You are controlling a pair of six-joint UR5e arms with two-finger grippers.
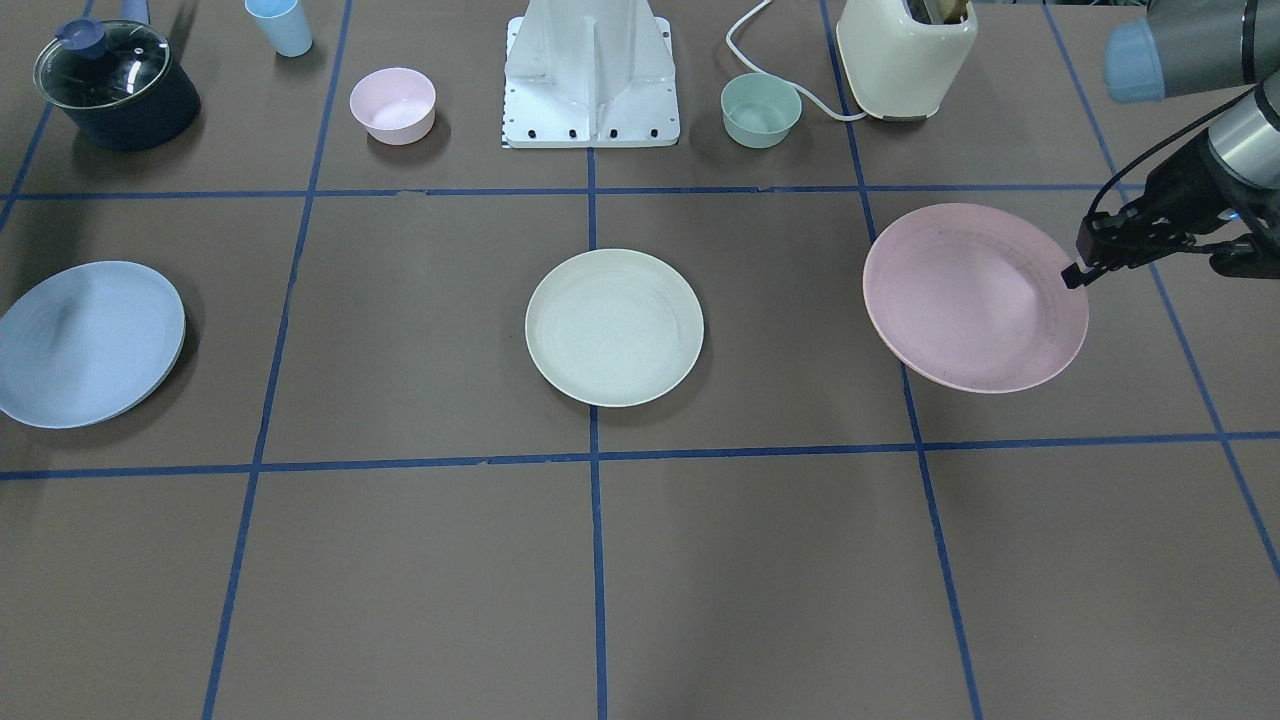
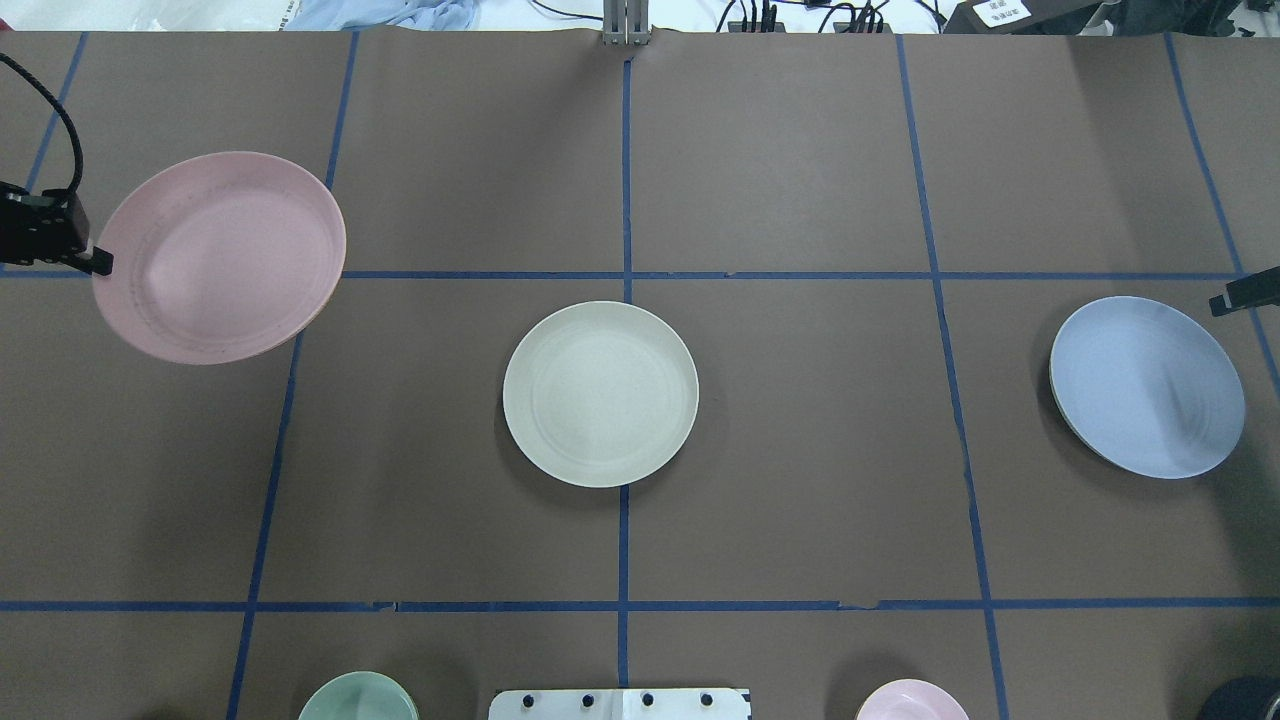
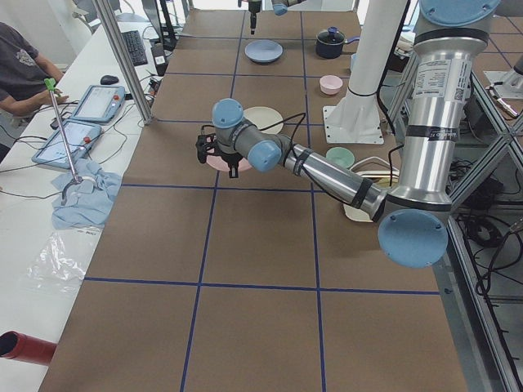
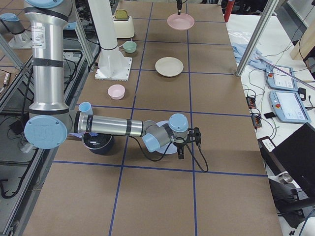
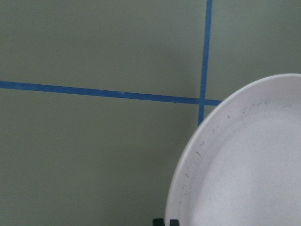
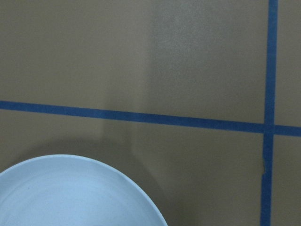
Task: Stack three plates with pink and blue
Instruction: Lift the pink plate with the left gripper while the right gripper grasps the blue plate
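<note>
Item one: pink plate [image 1: 975, 297], left end of the table [image 1: 750, 580], lifted clear of the surface with its shadow under it. The left gripper [image 1: 1075, 275] is clamped on its outer rim, and the left wrist view shows the dark fingertips [image 5: 165, 221] at the plate's edge. Item two: cream plate [image 1: 614, 327], flat at the centre of the table on a blue tape line, with nothing on it and nothing touching it. Item three: blue plate [image 1: 90, 343], right end, well apart from the cream one. The right gripper [image 2: 1243, 298] sits just beside its far rim at the frame edge; its fingers are apart, and they do not touch the plate. Sundries along the robot's side: pink bowl [image 1: 393, 105], green bowl [image 1: 761, 110], blue cup [image 1: 280, 25], lidded pot [image 1: 117, 85], toaster [image 1: 905, 55].
</note>
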